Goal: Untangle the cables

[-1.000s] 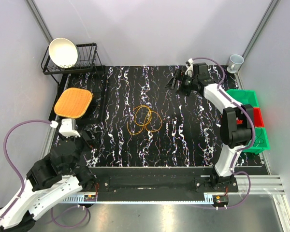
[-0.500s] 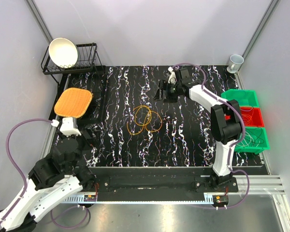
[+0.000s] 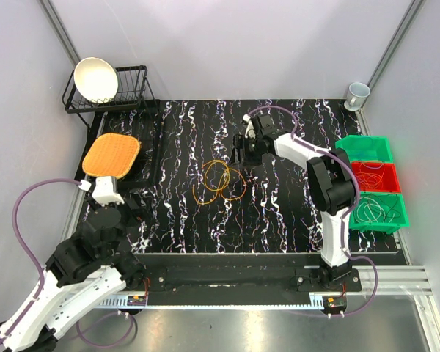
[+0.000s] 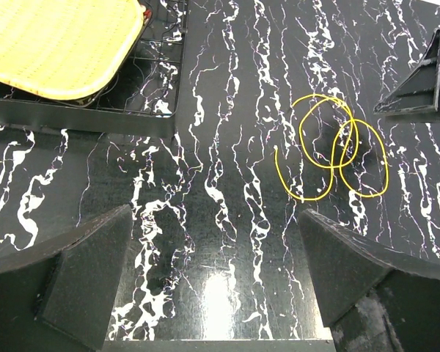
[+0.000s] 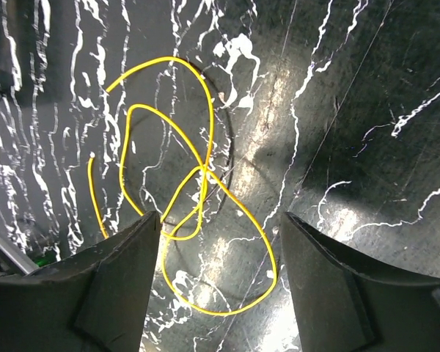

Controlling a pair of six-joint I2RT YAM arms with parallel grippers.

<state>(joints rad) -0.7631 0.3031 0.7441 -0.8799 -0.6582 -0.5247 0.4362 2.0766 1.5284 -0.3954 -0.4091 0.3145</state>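
I am seeing the orange-yellow cable (image 3: 218, 182) lying looped at the middle of the table (image 3: 279, 213). The right gripper (image 5: 220, 220) is hovering over its far-right side, jaws spread; the left gripper (image 4: 214, 213) is hanging near-left, spread wide.

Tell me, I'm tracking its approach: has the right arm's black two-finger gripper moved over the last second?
Yes. The right gripper travelled left and nearer, away from the grey cup at the far-right corner, towards the looped orange-yellow cable.

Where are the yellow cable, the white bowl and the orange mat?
yellow cable (image 5: 204, 170), right wrist view, where its loops cross.
white bowl (image 3: 96, 79), top external view, middle of its inside.
orange mat (image 3: 111, 155), top external view, its centre.
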